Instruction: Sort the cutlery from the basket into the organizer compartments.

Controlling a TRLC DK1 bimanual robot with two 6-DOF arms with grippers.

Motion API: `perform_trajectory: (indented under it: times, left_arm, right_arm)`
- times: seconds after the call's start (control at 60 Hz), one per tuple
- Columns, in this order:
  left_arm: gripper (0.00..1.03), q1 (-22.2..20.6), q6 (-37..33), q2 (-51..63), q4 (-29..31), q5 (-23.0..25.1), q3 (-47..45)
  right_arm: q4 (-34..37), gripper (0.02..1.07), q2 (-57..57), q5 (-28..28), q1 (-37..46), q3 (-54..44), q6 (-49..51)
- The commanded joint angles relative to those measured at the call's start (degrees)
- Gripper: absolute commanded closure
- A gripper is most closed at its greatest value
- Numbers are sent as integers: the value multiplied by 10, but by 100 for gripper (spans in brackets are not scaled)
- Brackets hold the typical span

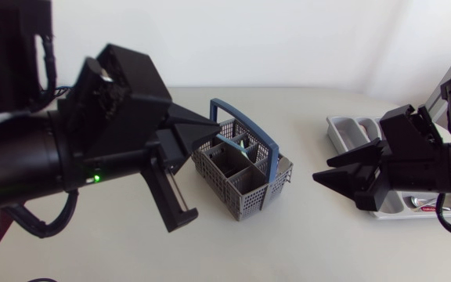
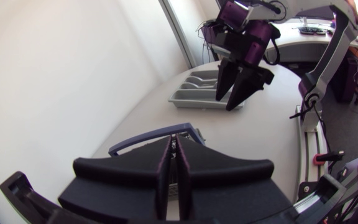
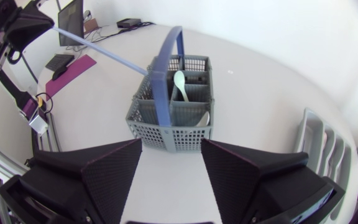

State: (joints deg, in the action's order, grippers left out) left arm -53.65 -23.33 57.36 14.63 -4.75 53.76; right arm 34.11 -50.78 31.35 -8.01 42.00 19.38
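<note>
Presently left gripper (image 1: 212, 124) clamps one pale-blue utensil (image 3: 98, 50) at one basket (image 1: 241, 200) holding one spoon (image 3: 179, 81); right gripper (image 1: 322, 169) spread, beside one organizer (image 1: 343, 129).

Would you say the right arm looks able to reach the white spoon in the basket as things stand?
Probably yes: the right gripper is open, the basket lies straight ahead, and the spoon stands beside the raised handle, uncovered.
</note>
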Motion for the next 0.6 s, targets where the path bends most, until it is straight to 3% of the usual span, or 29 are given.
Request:
perform_trajectory:
  times: [0.0,0.133,0.583]
  left_arm:
    - [100,15,36,2,19,36,32]
    - [100,45,67,37,41,104,57]
    - [100,124,138,177,170,337,202]
  right_arm:
    - [-11,32,31,-7,-34,1,15]
    - [-9,32,40,-31,-90,16,38]
    - [-19,33,-22,-37,-220,69,38]
